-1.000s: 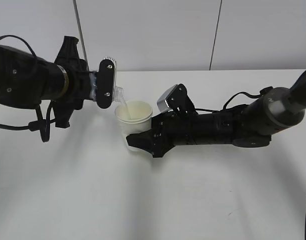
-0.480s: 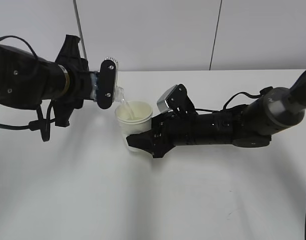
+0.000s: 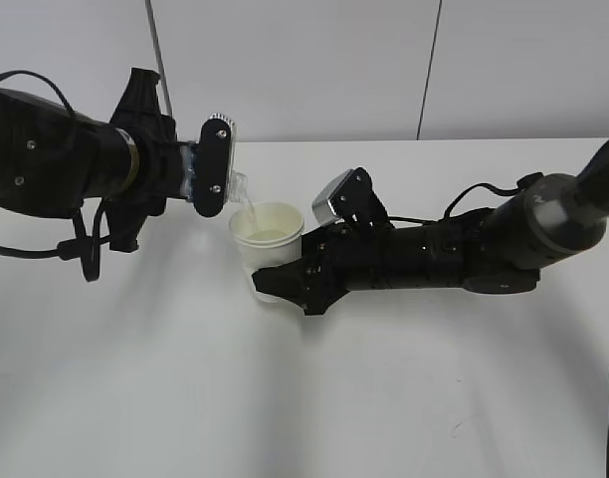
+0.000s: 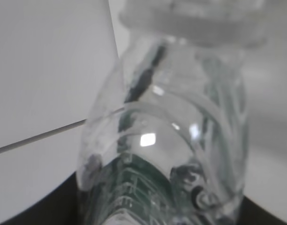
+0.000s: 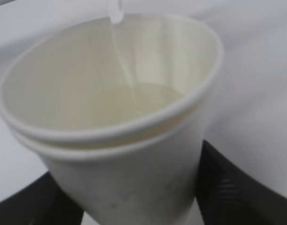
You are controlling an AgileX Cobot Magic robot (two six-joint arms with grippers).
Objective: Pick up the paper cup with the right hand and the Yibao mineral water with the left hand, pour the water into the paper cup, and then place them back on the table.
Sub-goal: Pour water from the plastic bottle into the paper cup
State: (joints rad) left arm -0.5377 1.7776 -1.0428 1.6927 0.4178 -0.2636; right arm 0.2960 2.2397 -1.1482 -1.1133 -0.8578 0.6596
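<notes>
The left hand (image 3: 207, 167) is clamped on the bottle (image 3: 235, 185), which is tipped over with its open neck just above the near rim of the paper cup (image 3: 268, 242); a thin stream of water runs from the neck into the cup. The right hand (image 3: 285, 282) pinches the cup low on its wall and holds it close above the table (image 3: 304, 398), though whether its base touches the tabletop is hard to tell from this angle. The right wrist view shows a shallow pool at the bottom of the cup. The cup is probably light and soft-walled, so it would crush under a hard squeeze and grow top-heavy as it fills; a low, gentle grip suits it. The bottle's thin clear plastic likely flexes and may be slippery, so the labelled middle is the surest place to grip.
</notes>
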